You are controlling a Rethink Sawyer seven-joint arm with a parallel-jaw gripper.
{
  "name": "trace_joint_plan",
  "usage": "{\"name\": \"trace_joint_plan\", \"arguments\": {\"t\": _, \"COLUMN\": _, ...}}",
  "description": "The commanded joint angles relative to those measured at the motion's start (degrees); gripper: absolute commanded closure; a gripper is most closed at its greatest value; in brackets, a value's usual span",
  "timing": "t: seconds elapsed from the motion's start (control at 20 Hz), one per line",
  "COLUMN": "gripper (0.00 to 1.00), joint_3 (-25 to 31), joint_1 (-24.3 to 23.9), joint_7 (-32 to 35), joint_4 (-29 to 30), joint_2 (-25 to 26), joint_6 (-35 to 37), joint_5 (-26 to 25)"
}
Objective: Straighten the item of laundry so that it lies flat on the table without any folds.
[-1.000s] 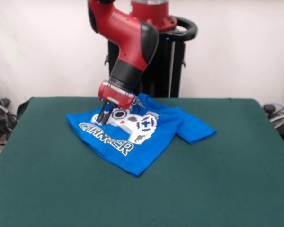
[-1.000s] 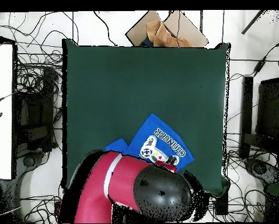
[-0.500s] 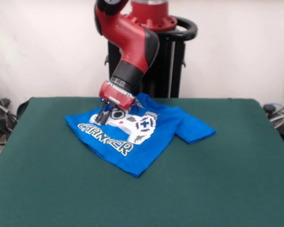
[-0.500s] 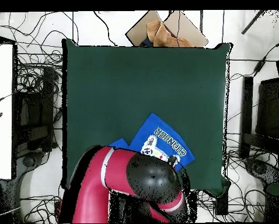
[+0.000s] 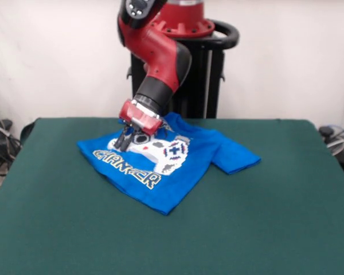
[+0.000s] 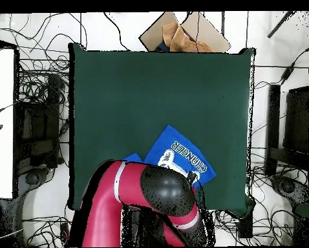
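Blue T-shirt (image 5: 172,163) on far-centre of table (image 5: 275,229), hem corner toward near side, part folded. Pincer (image 5: 126,141) down on print's left edge, fingers close together; grip on cloth unclear. Spreading step; next, drag left to flatten.

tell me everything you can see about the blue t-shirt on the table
The t-shirt is small, bright blue, soft cloth, with a white-grey game controller print and yellow-outlined lettering. It lies skewed on the green table near the robot's side, one sleeve spread out, its far edge rumpled. The gripper presses down on it at the left end of the print.
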Motion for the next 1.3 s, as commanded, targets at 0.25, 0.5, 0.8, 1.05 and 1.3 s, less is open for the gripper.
{"name": "trace_joint_plan", "arguments": {"t": 0.25, "gripper": 1.00, "joint_3": 1.32, "joint_1": -5.37, "joint_7": -0.96, "joint_4": -26.32, "joint_2": 6.52, "joint_6": 15.18, "joint_5": 2.49}}
{"name": "trace_joint_plan", "arguments": {"t": 0.5, "gripper": 1.00, "joint_3": 0.15, "joint_1": -7.28, "joint_7": -1.48, "joint_4": -30.89, "joint_2": 6.37, "joint_6": 20.88, "joint_5": -4.16}}
{"name": "trace_joint_plan", "arguments": {"t": 0.8, "gripper": 1.00, "joint_3": 1.15, "joint_1": -9.09, "joint_7": -0.94, "joint_4": -33.90, "joint_2": 4.37, "joint_6": 28.26, "joint_5": -9.23}}
{"name": "trace_joint_plan", "arguments": {"t": 1.05, "gripper": 1.00, "joint_3": 1.44, "joint_1": -10.31, "joint_7": -0.64, "joint_4": -37.64, "joint_2": 3.55, "joint_6": 30.05, "joint_5": -12.35}}
{"name": "trace_joint_plan", "arguments": {"t": 1.3, "gripper": 1.00, "joint_3": 1.63, "joint_1": -10.14, "joint_7": 0.00, "joint_4": -37.86, "joint_2": 1.62, "joint_6": 32.87, "joint_5": -14.44}}
